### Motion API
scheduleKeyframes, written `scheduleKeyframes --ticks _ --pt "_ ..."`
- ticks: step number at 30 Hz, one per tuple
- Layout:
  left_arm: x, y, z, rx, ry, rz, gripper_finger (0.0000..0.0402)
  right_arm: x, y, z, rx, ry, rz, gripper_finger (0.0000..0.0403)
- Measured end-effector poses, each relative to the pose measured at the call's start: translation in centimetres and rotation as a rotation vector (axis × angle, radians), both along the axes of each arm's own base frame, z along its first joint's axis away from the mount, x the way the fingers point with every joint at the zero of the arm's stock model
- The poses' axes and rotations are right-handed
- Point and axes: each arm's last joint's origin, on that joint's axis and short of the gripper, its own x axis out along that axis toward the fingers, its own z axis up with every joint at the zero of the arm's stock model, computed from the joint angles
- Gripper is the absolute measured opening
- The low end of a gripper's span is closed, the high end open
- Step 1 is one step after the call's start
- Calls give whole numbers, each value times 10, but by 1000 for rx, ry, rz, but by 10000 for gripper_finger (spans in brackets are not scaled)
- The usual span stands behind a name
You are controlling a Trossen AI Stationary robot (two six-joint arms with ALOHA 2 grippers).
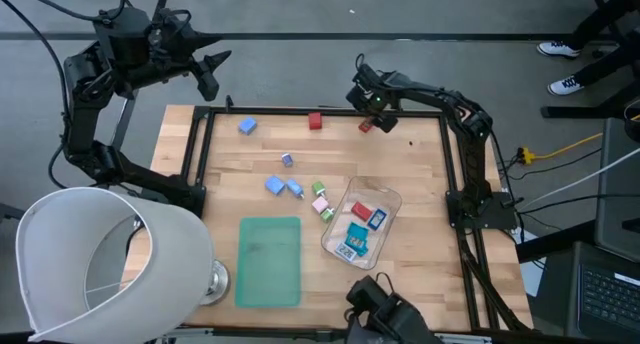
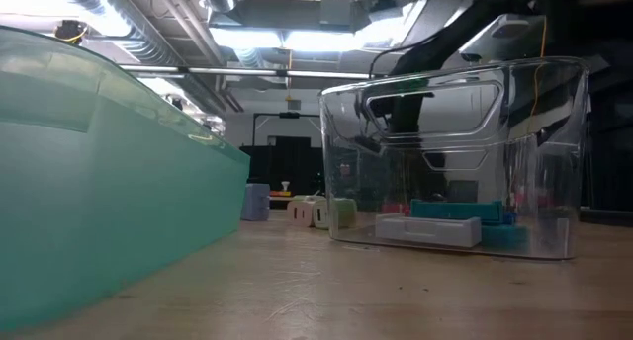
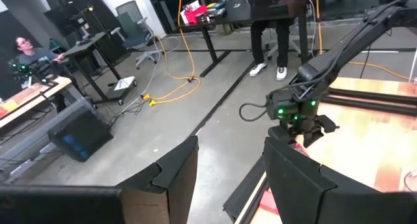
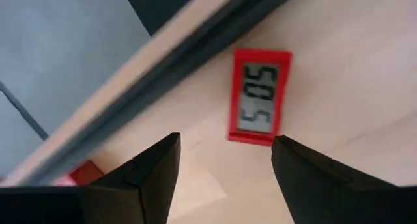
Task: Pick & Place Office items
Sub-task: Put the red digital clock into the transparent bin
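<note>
You have a small flat red rectangular piece with a grey digit display (image 4: 257, 99) lying on the wooden desk (image 1: 400, 164) at its far edge, right of centre. In the right wrist view it sits just beside the dark frame rail (image 4: 195, 55) that borders the desk, its long axis tilted well off that rail. Bare wood lies open on the side away from the rail. The right end effector (image 1: 374, 114) hovers over it with its fingers spread apart, holding nothing; the piece shows between and beyond the two fingertips. A second red piece (image 4: 81, 174) is cut off behind one finger.

Farther along the same far edge you will find a red block (image 1: 315, 120) and a blue block (image 1: 247, 127). Toward the middle lie a small purple-blue piece (image 1: 287, 160), two blue pieces (image 1: 275, 186), and a cluster of light green and pink pieces (image 1: 321, 197). The clear plastic rectangular tray (image 1: 390, 201) lies just beside that cluster, holding red, blue and teal pieces (image 1: 356, 239). In the low view its wall blurs the contents.

The green rectangular bin (image 1: 270, 261) lies near the tray, at the near edge. A white lampshade (image 1: 110, 259) covers the near left corner.

The left end effector (image 1: 212, 72) waits beyond the far left corner, off the desk, its fingers parted and empty.
</note>
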Motion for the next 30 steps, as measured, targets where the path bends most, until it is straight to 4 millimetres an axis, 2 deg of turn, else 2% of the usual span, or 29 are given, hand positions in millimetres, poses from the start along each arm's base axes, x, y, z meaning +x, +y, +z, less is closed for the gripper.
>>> scheduleKeyframes --ticks 6,11,16,24,30 --pt "0 0 0 -5 -4 2 171 -18 -9 -2 41 50 29 239" --pt "0 0 0 -7 -6 3 171 -24 -17 -2 31 46 23 239" --pt "0 0 0 -7 -6 3 171 -24 -19 -6 30 42 25 239" --pt "0 0 -1 -10 0 7 171 -11 -19 -37 120 -2 69 239" --pt "0 0 -1 -12 8 11 171 -5 -20 -48 127 -22 79 239"
